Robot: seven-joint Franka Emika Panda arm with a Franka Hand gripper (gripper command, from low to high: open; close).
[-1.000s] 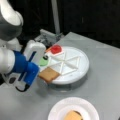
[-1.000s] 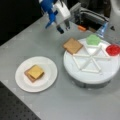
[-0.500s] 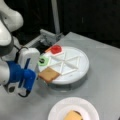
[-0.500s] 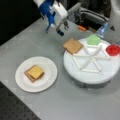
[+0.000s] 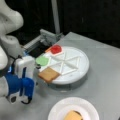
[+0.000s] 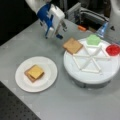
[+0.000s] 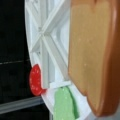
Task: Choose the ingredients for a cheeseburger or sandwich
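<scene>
A tan toast square (image 5: 48, 74) (image 6: 72, 45) lies in a compartment of the round white divided tray (image 5: 80, 67) (image 6: 92, 72), overhanging its rim. My blue and white gripper (image 5: 37, 75) (image 6: 61, 31) hovers just beside that toast, open, with nothing between its fingers. In the wrist view the toast (image 7: 92, 55) fills the right side; no fingers show there. On the white plate (image 6: 23, 80) (image 5: 57, 112) sits a small sandwich stack (image 6: 35, 73) (image 5: 72, 116), a toast square with yellow cheese on top.
A green lettuce piece (image 5: 42, 60) (image 6: 93, 39) (image 7: 63, 103) and a red disc (image 5: 56, 49) (image 6: 113, 49) (image 7: 35, 80) lie in neighbouring tray compartments. A grey metal fixture (image 5: 47, 37) (image 6: 85, 13) stands behind the tray. The grey table (image 6: 62, 105) surrounds both dishes.
The gripper has drifted slightly toward the front views' bottom, staying beside the toast on the tray. Toast, plate and stack have not moved.
</scene>
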